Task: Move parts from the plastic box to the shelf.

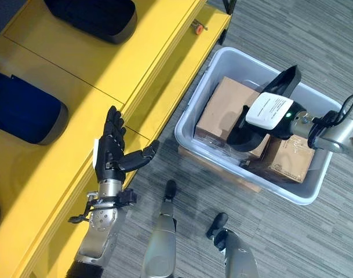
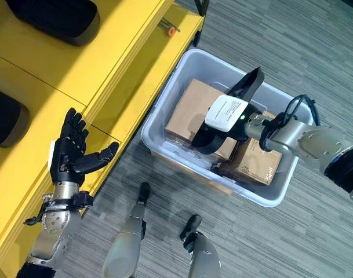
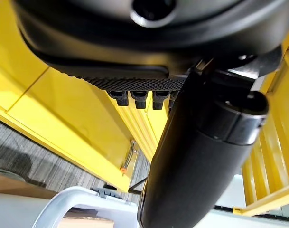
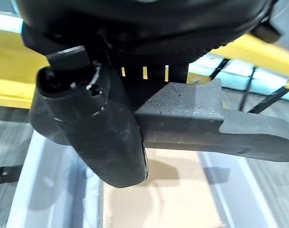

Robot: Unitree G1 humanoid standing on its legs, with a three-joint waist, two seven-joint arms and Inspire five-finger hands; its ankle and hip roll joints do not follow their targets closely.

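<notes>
A grey plastic box [image 1: 221, 59] stands on the floor beside the yellow shelf [image 1: 83, 75]. Inside it lie two cardboard cartons [image 1: 222, 109] [image 1: 292, 159]. My right hand [image 1: 271, 110] is over the box, shut on a long black curved part [image 1: 289, 78] that slants across the cartons. In the right wrist view the part [image 4: 220, 126] sits between thumb and fingers. My left hand [image 1: 111, 152] hovers open at the shelf's front edge, fingers straight, thumb out, holding nothing.
Three dark padded parts [image 1: 95, 17] [image 1: 25, 110] lie on the shelf's upper level. A small orange-tipped bolt [image 1: 197, 27] rests on the lower ledge near the box. Grey carpet floor [image 1: 315, 35] surrounds the box.
</notes>
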